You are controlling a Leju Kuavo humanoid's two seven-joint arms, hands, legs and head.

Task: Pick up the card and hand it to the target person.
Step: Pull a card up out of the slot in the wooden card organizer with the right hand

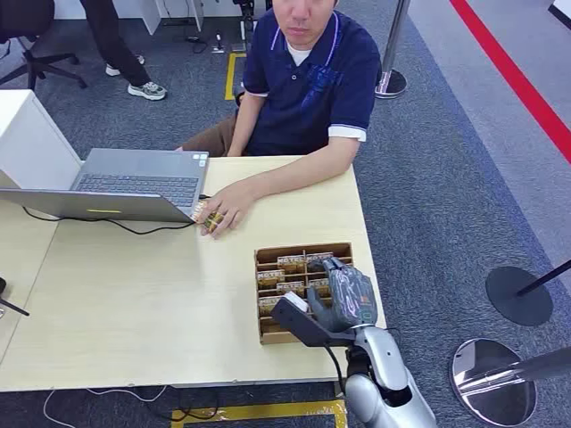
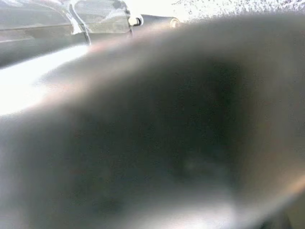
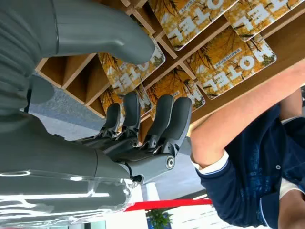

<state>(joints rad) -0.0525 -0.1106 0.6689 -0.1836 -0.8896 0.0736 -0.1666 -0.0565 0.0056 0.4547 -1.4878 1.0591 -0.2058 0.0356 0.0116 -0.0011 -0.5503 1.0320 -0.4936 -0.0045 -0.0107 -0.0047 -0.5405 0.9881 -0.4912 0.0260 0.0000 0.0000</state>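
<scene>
We see the right hand [image 1: 344,299] hovering above the wooden tray [image 1: 269,259] on the surface [image 1: 135,294], fingers [image 3: 158,119] apart and holding nothing. The yellow cards [image 3: 230,62] lie in its compartments just beneath. The person [image 1: 310,80] sits across the surface.

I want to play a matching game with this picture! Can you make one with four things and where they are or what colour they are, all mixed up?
Things:
1. laptop
2. wooden box
3. person's shirt
4. right hand

Clues:
A. dark blue
B. over the wooden box
C. open, at the table's far left
D. full of yellow cards, near the table's right edge

Pairs: 1-C, 2-D, 3-A, 4-B
</scene>
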